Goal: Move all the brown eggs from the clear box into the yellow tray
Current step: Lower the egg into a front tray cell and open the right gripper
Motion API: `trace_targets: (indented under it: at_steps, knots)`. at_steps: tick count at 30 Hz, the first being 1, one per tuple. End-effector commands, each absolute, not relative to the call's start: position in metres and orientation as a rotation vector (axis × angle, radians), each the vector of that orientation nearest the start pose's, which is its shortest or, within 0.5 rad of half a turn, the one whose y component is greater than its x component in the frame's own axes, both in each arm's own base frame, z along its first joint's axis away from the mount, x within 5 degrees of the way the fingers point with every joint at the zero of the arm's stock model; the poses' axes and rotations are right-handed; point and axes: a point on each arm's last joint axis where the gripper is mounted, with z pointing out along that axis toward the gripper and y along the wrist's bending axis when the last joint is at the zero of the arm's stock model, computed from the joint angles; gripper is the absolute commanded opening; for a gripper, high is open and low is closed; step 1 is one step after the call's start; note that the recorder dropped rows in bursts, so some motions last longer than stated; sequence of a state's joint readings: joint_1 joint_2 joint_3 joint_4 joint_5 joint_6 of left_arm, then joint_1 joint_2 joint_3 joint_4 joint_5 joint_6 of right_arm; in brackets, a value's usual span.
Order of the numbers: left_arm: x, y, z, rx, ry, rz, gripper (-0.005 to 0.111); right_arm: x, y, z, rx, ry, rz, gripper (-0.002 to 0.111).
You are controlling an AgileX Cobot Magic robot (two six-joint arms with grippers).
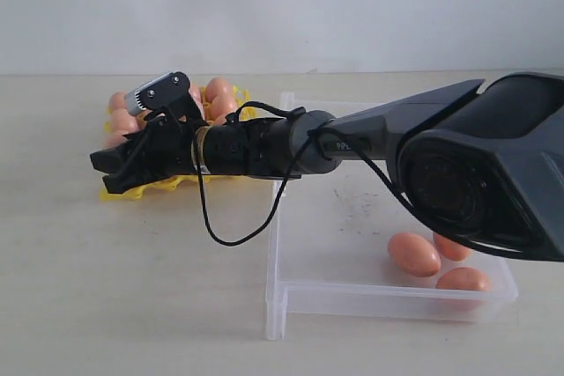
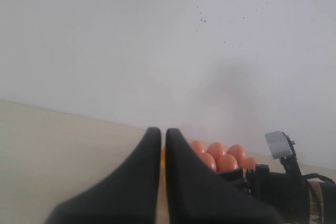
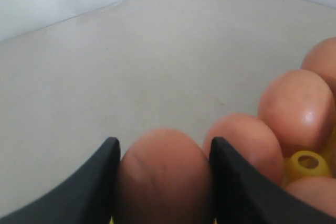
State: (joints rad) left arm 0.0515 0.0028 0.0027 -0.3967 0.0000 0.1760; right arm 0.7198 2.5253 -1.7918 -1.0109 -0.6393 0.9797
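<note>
Egg (image 3: 160, 177): gripped in right jaws above tray (image 1: 119, 193), 9 o'clock of box (image 1: 291, 301), likely for seating in a cup. Three eggs (image 1: 414, 253) lie at box's 4 o'clock. Left jaws: closed, empty.

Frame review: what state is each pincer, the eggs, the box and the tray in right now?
Right pincer: shut on the held egg, at the yellow tray.
Held egg: between the pads, not yet released.
Left pincer: shut, empty.
Yellow tray: holds seated eggs; partly hidden by the arm.
Clear box: three eggs left inside.
</note>
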Motion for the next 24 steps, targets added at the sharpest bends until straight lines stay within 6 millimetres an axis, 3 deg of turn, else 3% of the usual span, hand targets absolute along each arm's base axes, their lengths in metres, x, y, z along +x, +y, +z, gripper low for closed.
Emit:
trace_targets:
  at_steps: [1, 13, 18, 24]
  knots:
    - [0.056, 0.003, 0.213, -0.194, 1.472, -0.136, 0.004, 0.380, 0.390, 0.100, -0.966, 1.685, 0.993, 0.000]
    - [0.056, 0.003, 0.213, -0.194, 1.472, -0.136, 0.004, 0.381, 0.391, 0.098, -0.966, 1.698, 0.963, 0.000]
    - [0.056, 0.003, 0.213, -0.194, 1.472, -0.136, 0.004, 0.373, 0.402, 0.104, -1.027, 1.631, 0.937, 0.000]
    - [0.056, 0.003, 0.213, -0.194, 1.472, -0.136, 0.004, 0.375, 0.411, 0.108, -1.031, 1.666, 0.809, 0.000]
